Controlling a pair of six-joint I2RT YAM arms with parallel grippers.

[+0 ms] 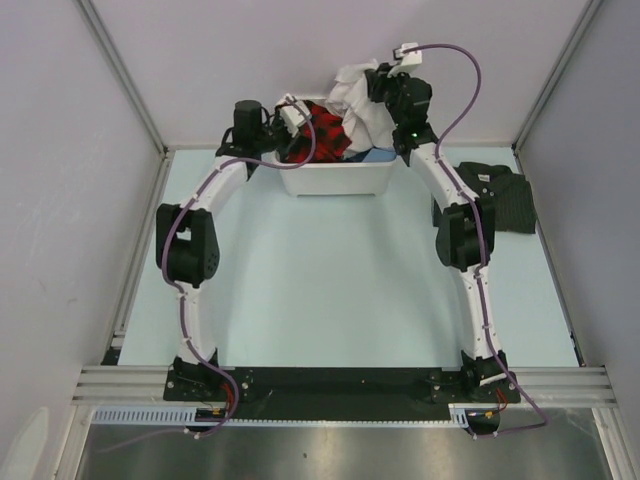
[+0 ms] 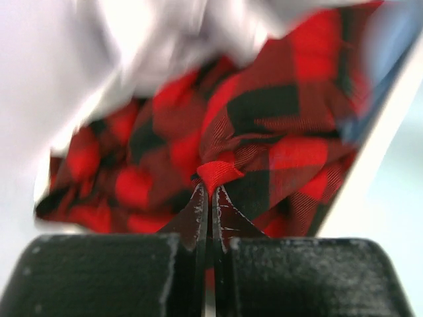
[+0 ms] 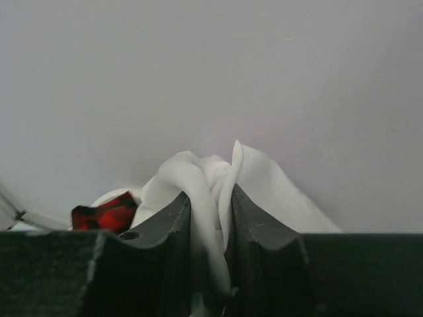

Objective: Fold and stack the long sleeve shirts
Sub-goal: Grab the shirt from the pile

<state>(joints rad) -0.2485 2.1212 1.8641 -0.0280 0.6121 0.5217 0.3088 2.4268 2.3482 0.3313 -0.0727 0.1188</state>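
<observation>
The white shirt (image 1: 352, 100) hangs bunched over the white tub (image 1: 335, 180) at the back of the table. My right gripper (image 1: 375, 88) is shut on a fold of it and holds it up; in the right wrist view (image 3: 210, 195) white cloth (image 3: 198, 178) fills the gap between the fingers. My left gripper (image 1: 296, 120) is over the tub's left part, shut on a pinch of red-and-black checked cloth (image 2: 264, 132), as the left wrist view (image 2: 210, 190) shows. The dark striped shirt (image 1: 503, 195) lies folded on the table at the right.
The tub also holds something blue (image 1: 375, 156) under the white shirt. The checked cloth (image 1: 320, 130) fills the tub's left half. Grey walls and metal rails close the table in at the back and sides.
</observation>
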